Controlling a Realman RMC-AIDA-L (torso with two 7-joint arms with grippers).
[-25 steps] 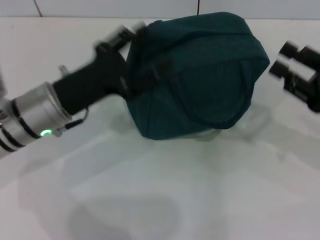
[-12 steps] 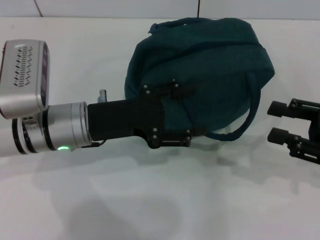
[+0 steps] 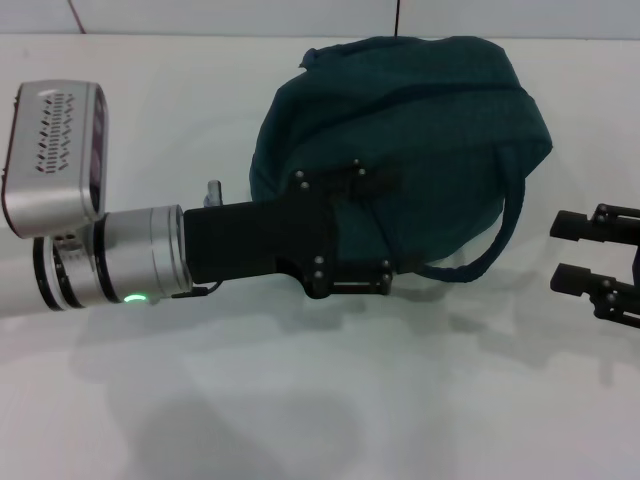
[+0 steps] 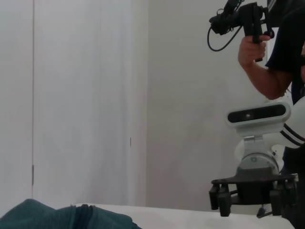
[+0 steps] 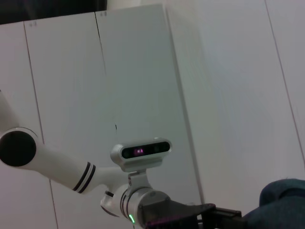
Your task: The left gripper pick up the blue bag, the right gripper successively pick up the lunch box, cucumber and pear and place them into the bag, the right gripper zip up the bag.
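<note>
blue bag (image 3: 420, 130) bulging on white table (image 3: 330, 400), strap loop hanging at its right side, left gripper (image 3: 345, 235) against bag's front, right gripper (image 3: 570, 252) apart at right, jaws spread

The bag (image 3: 420, 130) rests on the bench (image 3: 300, 400) at 12 o'clock from centre. The left pincer (image 3: 375, 230) reaches in from 9 o'clock, meeting the bag's near side. The right pincer (image 3: 570, 252) sits at 3 o'clock, just beside the bag's strap (image 3: 495, 235).
</note>
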